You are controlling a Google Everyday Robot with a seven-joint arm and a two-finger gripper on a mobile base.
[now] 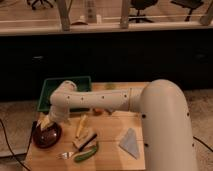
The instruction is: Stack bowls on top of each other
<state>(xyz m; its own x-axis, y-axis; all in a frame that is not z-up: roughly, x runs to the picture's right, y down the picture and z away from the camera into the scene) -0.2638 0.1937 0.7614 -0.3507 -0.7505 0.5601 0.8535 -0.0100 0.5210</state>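
A dark reddish-brown glossy bowl [47, 136] sits at the left edge of the wooden table [112, 150]. I cannot tell whether it is one bowl or several nested. My white arm reaches from the right across the table and bends down at the left. My gripper [47, 123] is just above the bowl's far rim, at or inside the bowl. No other bowl shows apart from this one.
A green rectangular tray [54, 89] lies behind the arm at the table's back left. A yellow object [80, 125], a small block [85, 140], a green object [85, 154] and a fork [64, 155] lie right of the bowl. A grey cloth [131, 142] lies further right.
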